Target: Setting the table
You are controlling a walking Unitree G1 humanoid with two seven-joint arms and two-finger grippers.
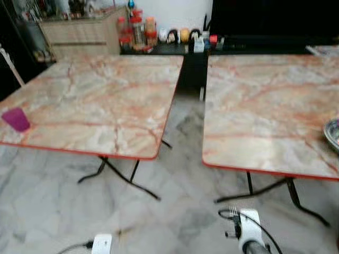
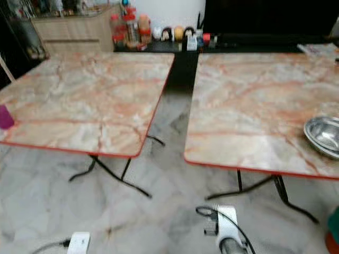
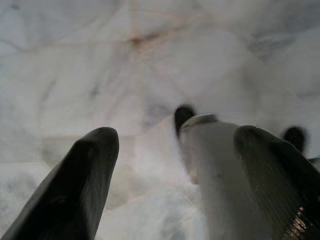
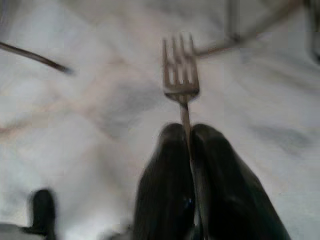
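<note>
Now | right tool (image 4: 189, 132) pinching fork (image 4: 180, 70) | left tool (image 3: 175, 150) spread above floor (image 3: 75, 60)

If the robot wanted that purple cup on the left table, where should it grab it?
Around the side wall of the purple cup, coming in level from the table's near edge. It stands upright close to that edge and the wall is round, so the jaws can close across its middle.

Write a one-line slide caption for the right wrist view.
Right gripper pinching a metal fork by its handle above the marble floor.
</note>
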